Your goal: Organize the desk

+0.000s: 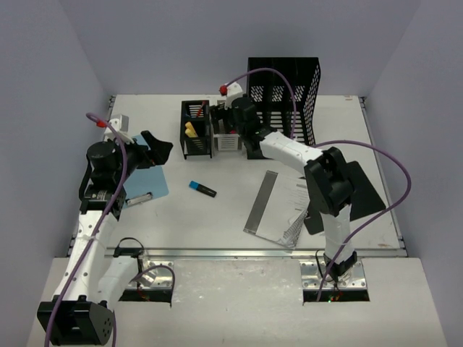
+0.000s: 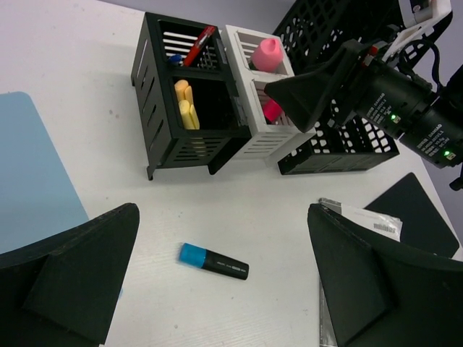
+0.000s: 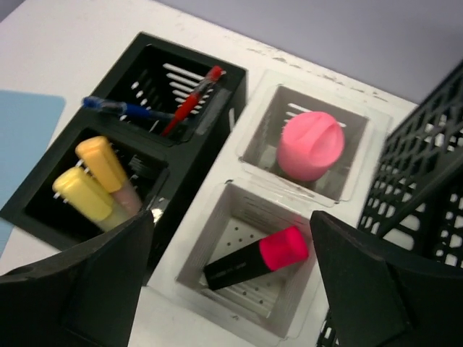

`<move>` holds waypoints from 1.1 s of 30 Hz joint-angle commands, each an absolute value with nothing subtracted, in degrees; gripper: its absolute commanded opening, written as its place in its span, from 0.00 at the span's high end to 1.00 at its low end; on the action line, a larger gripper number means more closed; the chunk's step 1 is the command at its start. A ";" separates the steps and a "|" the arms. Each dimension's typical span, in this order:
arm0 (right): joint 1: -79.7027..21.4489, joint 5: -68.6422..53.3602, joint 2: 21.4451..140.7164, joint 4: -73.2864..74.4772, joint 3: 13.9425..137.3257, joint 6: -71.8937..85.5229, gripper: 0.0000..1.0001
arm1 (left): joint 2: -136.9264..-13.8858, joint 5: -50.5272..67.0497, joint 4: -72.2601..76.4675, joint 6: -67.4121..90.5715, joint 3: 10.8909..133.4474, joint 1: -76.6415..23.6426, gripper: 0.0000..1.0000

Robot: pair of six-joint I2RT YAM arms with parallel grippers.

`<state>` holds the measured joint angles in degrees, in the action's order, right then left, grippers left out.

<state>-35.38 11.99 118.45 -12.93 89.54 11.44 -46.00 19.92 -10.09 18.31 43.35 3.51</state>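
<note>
At left of white desk point(image 1: 217, 220), betw. lilac walls, L gripper point(image 1: 158, 150) gapes wide, empty, by blue mat point(image 1: 155, 182). Blue-capped highlighter point(image 1: 202, 189) lies mid-desk. R gripper point(image 3: 231, 217) spread open, holds nothing, above white organizer point(image 3: 192, 269) w/ pink highlighter point(image 3: 257, 259) lying inside.

The desk point(image 1: 217, 217) is smooth, matt white. The black pen holder point(image 2: 163, 137) and white pen holder point(image 2: 268, 144) look like slatted plastic. The file rack point(image 1: 307, 94) is black mesh. The pink highlighter point(image 3: 253, 260) is slightly glossy.
</note>
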 commanded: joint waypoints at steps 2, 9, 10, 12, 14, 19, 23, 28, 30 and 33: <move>-35.42 -1.64 112.42 -6.81 93.15 5.73 0.14 | -45.70 19.69 -6.95 19.07 43.07 3.78 0.00; -41.91 -18.46 108.03 14.14 97.66 -7.62 0.35 | -42.72 19.16 -5.36 21.00 41.66 3.78 0.00; -43.32 -18.37 107.76 15.11 96.69 -11.65 0.36 | -42.45 19.07 -5.54 20.92 41.66 3.78 0.00; -47.45 -16.53 109.06 19.14 96.24 -13.97 0.39 | -41.67 18.37 -6.15 20.92 41.75 3.87 0.00; -49.99 -16.17 111.17 25.79 99.21 -15.03 0.42 | -41.05 17.58 -6.41 20.31 42.01 3.78 0.00; -53.87 -13.28 120.75 38.92 108.36 -15.56 0.46 | -37.53 13.37 -5.89 17.93 43.94 3.78 0.00; -54.05 -9.60 126.90 42.45 113.72 -13.28 0.46 | -35.60 9.85 -5.19 19.24 44.56 3.87 0.00; -54.05 -8.61 129.72 40.26 113.91 -11.96 0.46 | -30.17 2.40 -1.07 21.35 41.67 3.69 0.00; -54.05 -8.18 129.55 37.72 112.25 -10.90 0.46 | -27.44 -3.56 1.48 22.67 39.29 3.78 0.00; -54.05 -8.70 129.81 36.57 111.88 -10.28 0.45 | -26.80 -11.13 0.97 22.94 38.14 3.78 0.00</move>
<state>-53.49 -9.19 131.41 38.33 111.37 -11.57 -27.09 -1.80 -3.75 20.95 38.94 3.81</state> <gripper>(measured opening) 0.548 0.999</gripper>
